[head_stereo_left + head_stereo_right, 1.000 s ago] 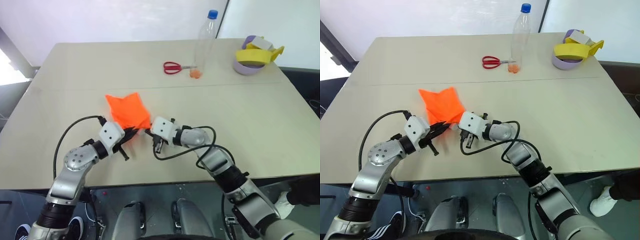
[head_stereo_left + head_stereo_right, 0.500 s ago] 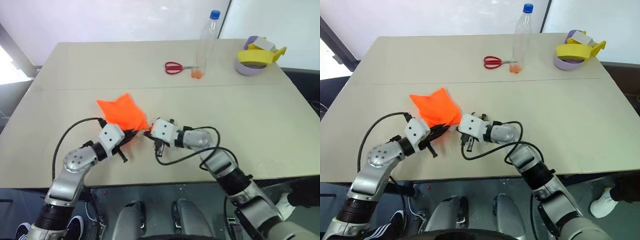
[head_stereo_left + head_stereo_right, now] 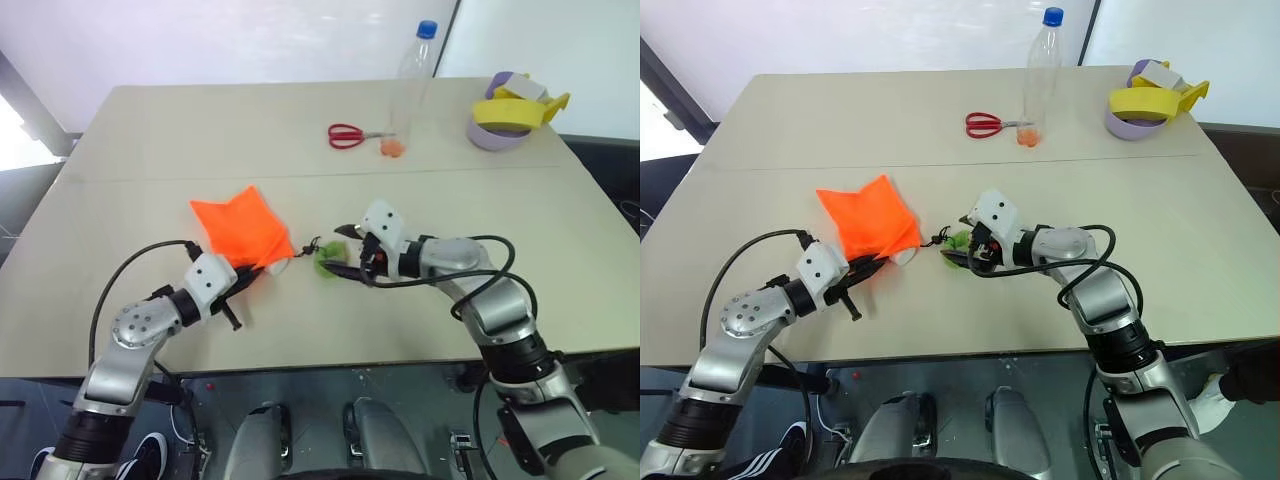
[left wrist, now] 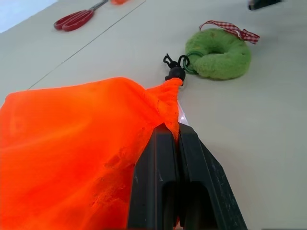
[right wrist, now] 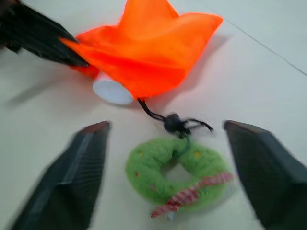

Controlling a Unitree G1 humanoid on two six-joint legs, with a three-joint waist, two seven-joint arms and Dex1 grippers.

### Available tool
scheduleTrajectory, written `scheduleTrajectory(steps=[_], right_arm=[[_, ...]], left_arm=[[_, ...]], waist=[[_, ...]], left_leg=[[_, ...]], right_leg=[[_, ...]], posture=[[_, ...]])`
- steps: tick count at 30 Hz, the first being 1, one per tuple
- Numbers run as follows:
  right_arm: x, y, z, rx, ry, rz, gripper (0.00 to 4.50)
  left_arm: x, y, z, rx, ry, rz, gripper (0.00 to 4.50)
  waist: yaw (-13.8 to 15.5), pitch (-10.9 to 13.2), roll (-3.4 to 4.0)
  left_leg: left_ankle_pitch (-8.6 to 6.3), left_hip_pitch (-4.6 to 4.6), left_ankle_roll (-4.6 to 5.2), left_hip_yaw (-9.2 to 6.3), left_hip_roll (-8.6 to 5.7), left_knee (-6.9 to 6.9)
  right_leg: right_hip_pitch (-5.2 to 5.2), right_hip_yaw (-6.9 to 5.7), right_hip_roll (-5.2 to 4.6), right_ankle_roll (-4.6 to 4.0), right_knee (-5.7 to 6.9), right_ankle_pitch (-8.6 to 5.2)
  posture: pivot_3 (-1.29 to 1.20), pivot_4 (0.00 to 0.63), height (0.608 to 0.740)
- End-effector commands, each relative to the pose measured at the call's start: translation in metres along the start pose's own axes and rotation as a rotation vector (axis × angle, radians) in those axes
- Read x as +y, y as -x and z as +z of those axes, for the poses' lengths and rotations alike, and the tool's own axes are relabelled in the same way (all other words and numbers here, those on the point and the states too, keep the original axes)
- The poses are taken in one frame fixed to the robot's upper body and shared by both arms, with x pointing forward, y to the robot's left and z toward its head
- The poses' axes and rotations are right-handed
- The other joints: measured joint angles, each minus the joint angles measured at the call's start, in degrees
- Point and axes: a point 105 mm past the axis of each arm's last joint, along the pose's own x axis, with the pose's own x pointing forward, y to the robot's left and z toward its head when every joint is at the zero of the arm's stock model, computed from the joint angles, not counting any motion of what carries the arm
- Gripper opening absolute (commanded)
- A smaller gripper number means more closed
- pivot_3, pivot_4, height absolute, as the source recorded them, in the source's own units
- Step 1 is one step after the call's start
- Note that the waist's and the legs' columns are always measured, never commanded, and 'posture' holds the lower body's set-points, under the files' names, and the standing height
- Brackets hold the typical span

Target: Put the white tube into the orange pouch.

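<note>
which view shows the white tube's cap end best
The right wrist view: the white tube pokes its round white end out from under the orange pouch, large and unblocked. The right eye view shows a small white bit at the pouch's edge; the left wrist view, a pale sliver beside the left pincer.

Tube in pouch, scissors behind.

Both arms are built of rounded silver-grey metal segments with black bands at the joints. Each wrist carries a boxy white housing marked with small dark dots (screws, by the look of them). A black cable loops loosely outside each forearm. The left end effector and the right end effector have slim, tapering black fingers.
</note>
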Motion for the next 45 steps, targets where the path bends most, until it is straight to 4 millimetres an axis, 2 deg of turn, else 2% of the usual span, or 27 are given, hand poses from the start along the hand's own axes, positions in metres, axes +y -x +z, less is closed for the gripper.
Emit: scheduleTrajectory(steps=[1, 3, 7, 13, 16, 18, 19, 22, 26, 30, 34, 37, 39, 40, 41, 43, 45], right_arm=[[-0.011, -0.003, 0.004, 0.049, -0.09, -0.082, 3.94], [-0.011, -0.006, -0.003, 0.096, -0.13, -0.091, 3.94], [-0.009, -0.012, -0.004, 0.107, -0.231, -0.077, 3.94], [-0.02, -0.023, -0.025, 0.183, -0.187, -0.149, 3.94], [-0.013, -0.024, -0.029, 0.191, -0.198, -0.111, 3.13], [-0.009, -0.025, -0.028, 0.179, -0.209, -0.095, 2.07], [-0.01, -0.025, -0.027, 0.178, -0.203, -0.097, 1.7], [-0.016, -0.024, -0.023, 0.159, -0.192, -0.124, 0.07], [-0.026, -0.012, -0.005, 0.069, -0.198, -0.122, 0.02], [-0.032, 0.01, 0.019, -0.095, -0.319, -0.075, 0.02], [-0.028, 0.025, 0.043, -0.199, -0.301, -0.031, 0.02], [-0.024, 0.026, 0.05, -0.218, -0.281, -0.014, 0.0], [-0.022, 0.024, 0.049, -0.213, -0.27, -0.016, 0.0], [-0.022, 0.024, 0.048, -0.21, -0.264, -0.018, 0.0], [-0.021, 0.023, 0.047, -0.206, -0.26, -0.017, 0.0], [-0.021, 0.022, 0.046, -0.201, -0.253, -0.021, 0.0], [-0.022, 0.021, 0.046, -0.2, -0.252, -0.026, 0.0]], left_arm=[[0.004, -0.001, 0.012, -0.059, -0.026, 0.01, 0.0], [0.002, -0.001, 0.012, -0.062, -0.025, 0.005, 0.0], [0.0, -0.002, 0.014, -0.066, -0.024, 0.002, 0.0], [-0.002, -0.005, 0.019, -0.082, -0.024, 0.006, 0.0], [-0.002, -0.004, 0.019, -0.079, -0.028, 0.009, 0.0], [-0.001, -0.004, 0.018, -0.077, -0.028, 0.012, 0.0], [-0.001, -0.004, 0.018, -0.077, -0.03, 0.014, 0.0], [0.0, -0.005, 0.019, -0.084, -0.018, 0.02, 0.0], [0.002, -0.006, 0.02, -0.093, 0.03, 0.041, 0.0], [0.004, -0.008, 0.025, -0.12, 0.112, 0.045, 0.0], [0.002, -0.01, 0.024, -0.128, 0.166, 0.03, 0.0], [0.003, -0.011, 0.025, -0.14, 0.167, 0.015, 0.89], [0.003, -0.012, 0.027, -0.149, 0.162, 0.004, 1.87], [0.003, -0.012, 0.027, -0.153, 0.159, 0.006, 2.19], [0.004, -0.012, 0.028, -0.156, 0.158, 0.009, 2.84], [0.005, -0.011, 0.029, -0.161, 0.135, 0.008, 3.79], [0.003, -0.008, 0.035, -0.19, 0.12, -0.011, 3.79]], waist=[[-0.1, 0.0, 0.0], [0.0, 0.0, 0.01], [0.0, 0.0, 0.01], [0.0, 0.0, 0.01], [0.0, 0.0, 0.01], [0.0, 0.0, 0.01], [0.0, 0.0, 0.01], [0.0, 0.0, 0.01], [0.1, 0.0, 0.01], [0.3, 0.0, 0.01], [0.1, 0.0, 0.01], [0.0, 0.0, 0.01], [0.1, 0.0, 0.01], [0.1, 0.0, 0.01], [0.1, 0.0, 0.01], [0.1, 0.0, 0.01], [0.2, 0.0, 0.01]], left_leg=[[0.0, 0.0, 0.0, 0.0, 0.0, 0.0], [0.0, 0.0, 0.0, 0.0, 0.0, -0.01], [0.0, -0.03, 0.0, 0.01, 0.0, -0.02], [0.0, -0.03, 0.0, 0.02, 0.0, -0.01], [0.0, -0.02, 0.0, 0.02, 0.0, -0.01], [0.0, -0.02, 0.0, 0.03, 0.0, 0.0], [0.0, -0.02, 0.0, 0.03, 0.0, 0.0], [0.01, -0.02, 0.0, 0.03, 0.0, 0.0], [0.01, -0.02, 0.0, 0.03, -0.01, 0.03], [0.01, -0.03, 0.0, 0.02, -0.01, 0.02], [0.01, -0.02, 0.01, 0.02, -0.01, 0.02], [0.01, -0.01, 0.01, 0.02, -0.01, 0.02], [0.01, 0.0, 0.02, 0.02, -0.01, 0.04], [0.02, 0.0, 0.02, 0.02, -0.01, 0.05], [0.02, 0.0, 0.03, 0.03, -0.01, 0.06], [0.02, 0.0, 0.03, 0.03, -0.01, 0.07], [0.02, -0.01, 0.03, 0.02, -0.01, 0.07]], right_leg=[[-0.01, 0.0, 0.0, 0.0, 0.01, 0.0], [-0.03, 0.0, 0.0, 0.0, 0.03, 0.0], [-0.04, 0.0, 0.0, 0.0, 0.01, 0.0], [-0.02, 0.0, -0.01, 0.0, 0.0, 0.01], [-0.02, -0.01, 0.0, 0.01, 0.02, 0.01], [-0.02, -0.01, 0.0, 0.01, 0.02, 0.01], [-0.02, 0.0, 0.0, 0.01, 0.02, 0.01], [-0.01, -0.01, 0.0, 0.01, 0.02, 0.01], [0.0, -0.01, 0.0, 0.01, 0.03, 0.01], [0.01, -0.03, 0.0, 0.02, 0.03, 0.02], [0.01, -0.03, 0.01, 0.03, 0.03, 0.02], [0.01, -0.03, 0.02, 0.03, 0.06, 0.02], [0.01, -0.03, 0.03, 0.03, 0.09, 0.02], [0.02, -0.03, 0.03, 0.03, 0.09, 0.02], [0.02, -0.03, 0.02, 0.03, 0.09, 0.02], [0.02, -0.03, 0.02, 0.03, 0.09, 0.02], [0.02, -0.03, 0.02, 0.03, 0.09, 0.02]], posture=[[0.0, 0.15, 0.74], [0.0, 0.15, 0.74], [0.0, 0.15, 0.74], [0.0, 0.15, 0.74], [0.0, 0.15, 0.74], [0.0, 0.15, 0.74], [0.0, 0.15, 0.74], [0.0, 0.15, 0.74], [0.0, 0.15, 0.74], [0.0, 0.15, 0.74], [0.0, 0.15, 0.74], [0.0, 0.15, 0.74], [0.0, 0.15, 0.74], [0.0, 0.15, 0.74], [0.0, 0.15, 0.74], [0.0, 0.15, 0.74], [0.0, 0.15, 0.74]])
